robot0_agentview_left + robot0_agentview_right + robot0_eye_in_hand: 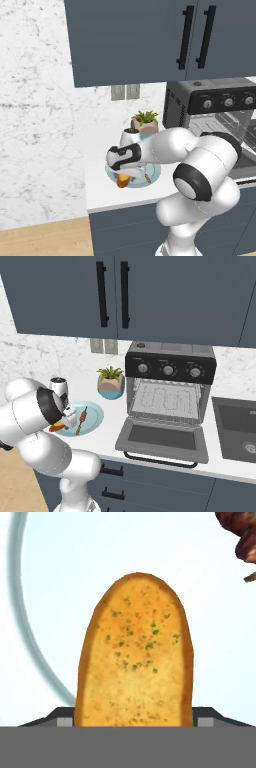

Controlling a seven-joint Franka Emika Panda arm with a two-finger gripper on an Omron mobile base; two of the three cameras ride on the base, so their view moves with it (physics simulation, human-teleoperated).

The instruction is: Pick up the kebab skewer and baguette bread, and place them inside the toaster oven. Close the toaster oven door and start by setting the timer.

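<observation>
Simulated kitchen, white Panda arm bent low over a pale blue plate (pixel 95 415) near the left edge of the white counter (pixel 100 192). The gripper (pixel 129 174) sits right down on the baguette bread (pixel 135 657), which lies on the plate; in the hand view the golden, herb-flecked loaf runs up between the two dark finger tips (pixel 62 718), one on each side of its near end. Fingers spread abt the loaf's width and close against its flanks; can't tell whether they're actually pressing it. The kebab skewer (pixel 81 420) lies on the same plate just beside the loaf, toward the plate's oven side. Toaster oven (pixel 170 363) stands on the counter to the plate's right, well apart from it, w/ the toaster oven door (pixel 162 438) dropped flat open toward the counter's front edge, wire rack showing inside. Small potted plant (pixel 111 382) btwn plate and oven at the counter's back. Sink (pixel 236 431) at the counter's right end.
</observation>
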